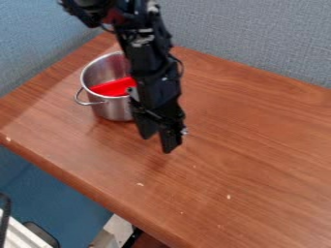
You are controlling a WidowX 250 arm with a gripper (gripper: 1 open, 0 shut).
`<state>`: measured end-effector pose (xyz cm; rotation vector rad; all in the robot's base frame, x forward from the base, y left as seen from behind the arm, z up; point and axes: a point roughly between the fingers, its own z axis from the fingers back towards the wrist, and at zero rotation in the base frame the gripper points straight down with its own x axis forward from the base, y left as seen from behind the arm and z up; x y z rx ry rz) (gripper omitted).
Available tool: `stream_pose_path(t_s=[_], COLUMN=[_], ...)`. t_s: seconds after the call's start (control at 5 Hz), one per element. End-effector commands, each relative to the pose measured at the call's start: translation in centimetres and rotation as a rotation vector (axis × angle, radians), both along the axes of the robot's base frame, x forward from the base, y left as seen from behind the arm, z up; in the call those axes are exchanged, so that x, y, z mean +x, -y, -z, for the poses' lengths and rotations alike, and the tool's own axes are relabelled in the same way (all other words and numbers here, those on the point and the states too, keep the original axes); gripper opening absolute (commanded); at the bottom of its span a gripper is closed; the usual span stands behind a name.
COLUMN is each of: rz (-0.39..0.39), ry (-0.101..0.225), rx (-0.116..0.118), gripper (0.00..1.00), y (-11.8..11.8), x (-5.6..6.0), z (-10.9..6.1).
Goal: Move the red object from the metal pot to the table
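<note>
Object (114, 87) bright red, smooth, flat, inside shiny silver pot (108, 108).

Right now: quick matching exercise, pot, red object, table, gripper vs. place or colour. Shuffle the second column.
1. metal pot
2. red object
3. table
4. gripper

A. reddish-brown wood grain
B. over the table, in front of and beside the pot
C. shiny silver, with a side handle
D. inside the pot

Pairs: 1-C, 2-D, 3-A, 4-B

Shiny metal pot (111, 108), glossy wood-grain table (207, 184)
</note>
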<state>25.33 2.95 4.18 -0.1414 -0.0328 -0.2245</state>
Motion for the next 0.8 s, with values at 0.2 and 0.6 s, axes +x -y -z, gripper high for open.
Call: stream_pose_path(t_s=[0.2,0.6], rz=[-0.002,-0.067], ry=[0.064,0.099], rx=[0.016,0.005], gripper=[1.00,1.00], y=[0.6,0.5], x=[1.7,2.5], z=[-0.9,-3.1])
